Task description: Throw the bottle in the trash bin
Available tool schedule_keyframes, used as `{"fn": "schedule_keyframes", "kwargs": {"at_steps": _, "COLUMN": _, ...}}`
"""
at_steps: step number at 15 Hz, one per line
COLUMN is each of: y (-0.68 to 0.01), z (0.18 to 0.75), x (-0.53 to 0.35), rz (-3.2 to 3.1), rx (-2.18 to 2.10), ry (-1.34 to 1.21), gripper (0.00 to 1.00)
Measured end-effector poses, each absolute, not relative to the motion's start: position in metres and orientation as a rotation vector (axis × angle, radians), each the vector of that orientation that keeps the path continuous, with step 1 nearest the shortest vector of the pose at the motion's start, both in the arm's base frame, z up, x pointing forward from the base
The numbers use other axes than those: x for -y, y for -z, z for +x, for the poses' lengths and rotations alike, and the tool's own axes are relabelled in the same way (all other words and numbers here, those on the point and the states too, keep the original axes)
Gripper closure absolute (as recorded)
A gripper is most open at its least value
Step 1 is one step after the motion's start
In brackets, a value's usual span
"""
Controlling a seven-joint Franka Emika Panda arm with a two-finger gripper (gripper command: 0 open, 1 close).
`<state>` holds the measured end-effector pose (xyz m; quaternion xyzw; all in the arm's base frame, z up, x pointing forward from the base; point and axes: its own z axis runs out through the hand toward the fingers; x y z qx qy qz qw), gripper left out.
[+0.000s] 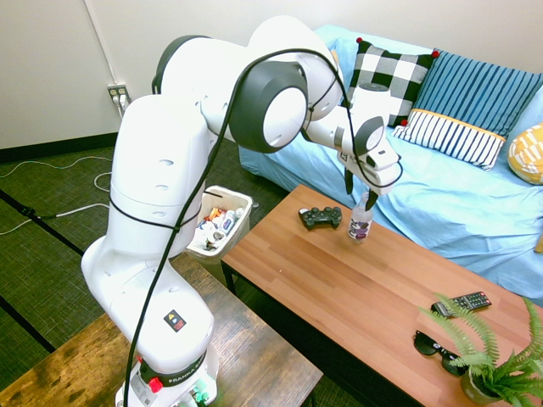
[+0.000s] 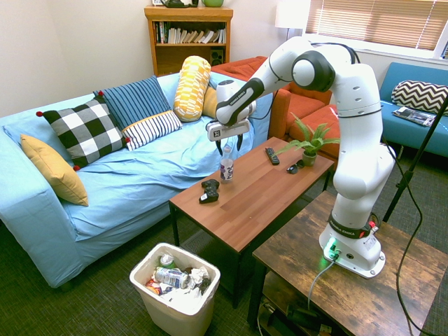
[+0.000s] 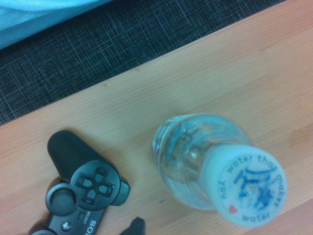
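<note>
One bottle [image 1: 361,222] stands upright near the sofa-side edge of the coffee table [image 1: 356,297], with one game controller [image 1: 321,217] just beside it at its 9 o'clock in the first exterior view. The gripper [image 2: 229,145] hangs right above the cap, fingers apart, one on each side of the bottle's top and not closed on it. One trash bin [image 2: 175,288], already holding litter, sits on the floor off the table's end, with open floor around it. One remote [image 1: 461,302], one pair of sunglasses [image 1: 438,350] and one potted fern [image 1: 496,365] crowd the table's far end.

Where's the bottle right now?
The bottle stands upright on the wooden coffee table, near the sofa-side edge, beside the game controller, under the gripper.
</note>
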<state>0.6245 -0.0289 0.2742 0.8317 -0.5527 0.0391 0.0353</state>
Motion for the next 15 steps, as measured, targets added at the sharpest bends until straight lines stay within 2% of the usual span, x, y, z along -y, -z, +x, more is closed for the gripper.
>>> {"fn": "schedule_keyframes", "kwargs": {"at_steps": 1, "y": -0.273, "z": 0.627, "x": 0.029, "rz": 2.553, "rx": 1.702, "ry": -0.123, "gripper": 1.00}}
{"fn": "schedule_keyframes", "kwargs": {"at_steps": 15, "y": -0.258, "z": 0.645, "x": 0.048, "rz": 2.519, "rx": 1.772, "ry": -0.123, "gripper": 1.00}}
